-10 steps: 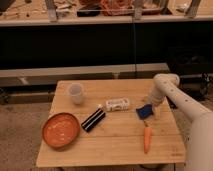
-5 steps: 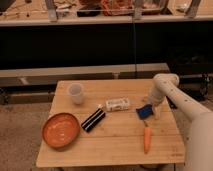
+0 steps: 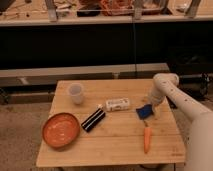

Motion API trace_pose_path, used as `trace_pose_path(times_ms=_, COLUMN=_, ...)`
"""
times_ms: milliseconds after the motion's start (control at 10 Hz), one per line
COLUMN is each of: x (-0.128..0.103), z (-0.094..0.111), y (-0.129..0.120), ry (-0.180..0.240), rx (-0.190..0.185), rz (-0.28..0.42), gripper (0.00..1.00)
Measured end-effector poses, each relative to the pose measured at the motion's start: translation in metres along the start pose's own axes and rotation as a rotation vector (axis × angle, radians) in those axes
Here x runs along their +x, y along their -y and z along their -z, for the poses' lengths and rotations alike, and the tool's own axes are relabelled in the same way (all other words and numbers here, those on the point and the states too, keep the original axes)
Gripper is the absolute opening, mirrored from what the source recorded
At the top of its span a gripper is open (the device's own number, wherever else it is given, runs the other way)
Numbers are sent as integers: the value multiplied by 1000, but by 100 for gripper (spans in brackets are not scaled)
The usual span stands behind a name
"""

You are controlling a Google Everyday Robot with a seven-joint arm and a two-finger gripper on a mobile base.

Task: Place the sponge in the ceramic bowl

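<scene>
While the wooden table (image 3: 115, 147) stood in front of a dark shelf, the ceramic bowl (image 3: 61, 129) sat upright near its front left corner. Behind the bowl, slightly to its right, stood a pale cup (image 3: 76, 93). Just right of the bowl, apart from it, a black ribbed block (image 3: 93, 120) lay at a slant. Farther right of the bowl and a little behind lay a white packet (image 3: 117, 104). Well right of the bowl, across most of the table, was the blue sponge (image 3: 144, 113), with the gripper (image 3: 149, 108) down against its far side. Whether the gripper was pinching the sponge could not be told. Equally far right of the bowl, nearer the front edge, lay a carrot (image 3: 146, 139). The white arm (image 3: 176, 96) came in from farthest right.
</scene>
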State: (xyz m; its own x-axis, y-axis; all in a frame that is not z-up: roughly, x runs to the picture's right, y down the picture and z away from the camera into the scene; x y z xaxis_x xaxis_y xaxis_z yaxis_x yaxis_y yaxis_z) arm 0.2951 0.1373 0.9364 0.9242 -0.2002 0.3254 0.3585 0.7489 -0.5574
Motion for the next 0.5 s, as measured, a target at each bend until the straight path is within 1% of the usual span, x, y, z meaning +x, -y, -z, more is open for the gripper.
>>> trace_pose_path(times_ms=300, x=-3, z=3, y=-2, ry=5, rx=4, rz=-1, gripper=80)
trace_pose_path(times_ms=500, x=-15, z=13, y=0, ry=26, rx=10, rz=0, gripper=80)
